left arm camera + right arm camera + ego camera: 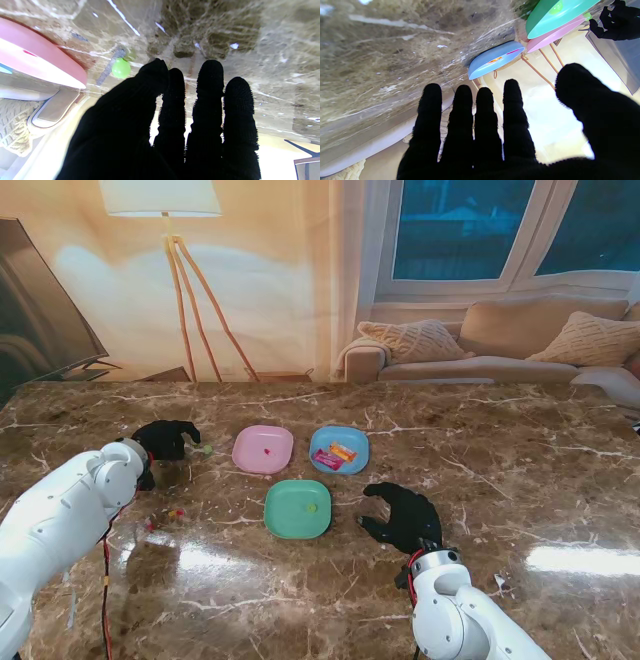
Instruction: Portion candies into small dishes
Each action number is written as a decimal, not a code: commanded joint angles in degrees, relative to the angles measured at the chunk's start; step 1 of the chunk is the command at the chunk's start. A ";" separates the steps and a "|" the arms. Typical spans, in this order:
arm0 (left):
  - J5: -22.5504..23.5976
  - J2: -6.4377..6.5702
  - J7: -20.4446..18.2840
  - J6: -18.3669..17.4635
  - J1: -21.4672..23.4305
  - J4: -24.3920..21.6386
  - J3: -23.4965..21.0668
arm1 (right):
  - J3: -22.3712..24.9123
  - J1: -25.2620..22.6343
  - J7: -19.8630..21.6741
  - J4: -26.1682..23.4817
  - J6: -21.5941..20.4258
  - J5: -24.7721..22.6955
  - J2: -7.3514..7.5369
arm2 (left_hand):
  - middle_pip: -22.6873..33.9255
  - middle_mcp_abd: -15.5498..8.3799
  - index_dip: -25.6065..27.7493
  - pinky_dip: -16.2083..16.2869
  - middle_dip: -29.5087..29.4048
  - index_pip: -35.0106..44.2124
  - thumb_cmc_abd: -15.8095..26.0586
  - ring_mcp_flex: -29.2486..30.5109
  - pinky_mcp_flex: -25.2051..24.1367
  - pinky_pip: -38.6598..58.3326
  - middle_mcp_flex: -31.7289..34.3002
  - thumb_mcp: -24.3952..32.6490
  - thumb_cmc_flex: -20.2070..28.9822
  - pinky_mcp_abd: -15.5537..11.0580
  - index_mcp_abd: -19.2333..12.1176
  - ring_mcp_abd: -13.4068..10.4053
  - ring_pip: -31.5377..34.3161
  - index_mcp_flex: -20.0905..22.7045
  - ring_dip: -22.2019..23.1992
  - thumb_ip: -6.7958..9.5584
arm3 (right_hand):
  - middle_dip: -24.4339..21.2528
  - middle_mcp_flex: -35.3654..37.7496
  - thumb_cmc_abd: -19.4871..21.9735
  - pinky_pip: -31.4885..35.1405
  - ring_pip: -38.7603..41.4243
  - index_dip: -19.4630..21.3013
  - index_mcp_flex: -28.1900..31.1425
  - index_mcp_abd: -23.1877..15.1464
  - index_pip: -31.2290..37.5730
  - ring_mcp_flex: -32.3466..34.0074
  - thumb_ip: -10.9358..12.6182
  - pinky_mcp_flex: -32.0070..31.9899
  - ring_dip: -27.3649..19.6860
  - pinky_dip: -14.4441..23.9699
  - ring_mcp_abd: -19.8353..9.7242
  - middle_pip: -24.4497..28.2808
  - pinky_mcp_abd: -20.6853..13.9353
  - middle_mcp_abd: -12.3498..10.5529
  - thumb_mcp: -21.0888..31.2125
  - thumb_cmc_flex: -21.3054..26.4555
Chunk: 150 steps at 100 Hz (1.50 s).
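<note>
Three small dishes sit mid-table: a pink dish (pixel 263 449) with one red candy, a blue dish (pixel 339 449) with wrapped candies, and a green dish (pixel 298 508) with one green candy. My left hand (pixel 166 439) hovers left of the pink dish with its fingers extended and nothing in them. A green round candy (pixel 121 68) lies on the marble just off its fingertips (pixel 155 70), beside the pink dish (pixel 37 62). My right hand (pixel 404 515) hovers open above the table to the right of the green dish. The right wrist view shows its fingers (pixel 470 120) spread, the blue dish (pixel 495 60) beyond.
A few small loose candies (pixel 172 514) lie on the marble near my left forearm. The brown marble table (pixel 520 460) stretches wide to the right. A sofa and a floor lamp stand behind its far edge.
</note>
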 commanded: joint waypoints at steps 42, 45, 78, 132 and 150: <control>-1.04 -1.95 3.68 3.80 -5.18 5.83 8.05 | -0.17 -0.12 1.58 0.45 -0.17 0.75 -0.01 | 8.60 -0.57 -8.71 4.52 6.38 -7.19 0.95 -6.95 -5.25 -0.21 -8.67 -5.00 -4.45 2.79 1.06 -0.18 6.54 -2.98 -5.27 -0.60 | 0.14 -0.45 0.32 1.23 0.04 -0.53 -0.09 -1.53 0.43 -0.51 0.71 0.15 1.61 1.64 1.84 -0.17 0.23 -0.16 1.11 -0.26; -1.61 -2.44 4.30 3.78 -5.73 6.99 9.06 | -0.19 -0.08 1.62 0.48 -0.16 0.80 -0.01 | 9.57 -0.71 -8.53 4.65 6.12 -6.83 0.91 -7.22 -5.52 -0.19 -9.32 -4.66 -5.40 2.82 0.98 -0.21 6.73 -2.76 -5.24 -0.60 | 0.14 -0.48 0.31 1.23 0.02 -0.53 -0.08 -1.45 0.44 -0.54 0.72 0.16 1.61 1.64 1.89 -0.18 0.23 -0.16 1.14 -0.22; -6.92 -7.09 7.19 1.30 -9.37 16.41 15.84 | -0.30 0.16 2.28 0.70 -0.11 1.14 0.06 | 11.78 -1.25 -6.11 5.25 3.86 -2.69 1.43 -8.29 -7.17 0.04 -11.20 -2.86 -7.82 3.01 -1.35 -0.33 7.28 -1.17 -5.07 -1.13 | 0.15 -0.45 0.65 1.23 0.06 -0.52 0.00 -1.50 0.49 -0.51 0.80 0.19 1.64 1.68 1.86 -0.15 0.21 -0.15 1.47 -0.29; -6.33 -6.86 6.94 2.67 -9.24 16.42 18.14 | -0.28 0.42 3.07 1.05 -0.45 1.53 0.16 | 6.43 -1.24 -3.96 4.64 5.85 -2.59 1.68 -6.78 -5.55 0.69 -7.27 -6.84 -2.68 2.70 1.74 -0.96 7.72 0.76 -5.56 -0.18 | 0.13 -0.58 0.57 1.31 0.07 -0.54 -0.06 -1.44 0.49 -0.53 0.75 0.28 1.64 1.77 1.89 -0.17 0.22 -0.13 1.61 -0.15; -6.27 -6.90 7.03 3.71 -9.13 16.41 18.31 | -0.27 0.41 3.24 1.09 -0.67 1.62 0.19 | 6.71 -0.96 -8.77 4.48 5.83 -9.23 2.20 -7.11 -5.86 0.78 -7.79 -7.00 -2.34 2.60 2.08 -0.84 7.72 -2.11 -5.53 -0.22 | 0.12 -0.64 0.57 1.39 0.07 -0.54 -0.15 -1.50 0.47 -0.56 0.74 0.35 1.65 1.83 1.90 -0.19 0.23 -0.09 1.60 -0.14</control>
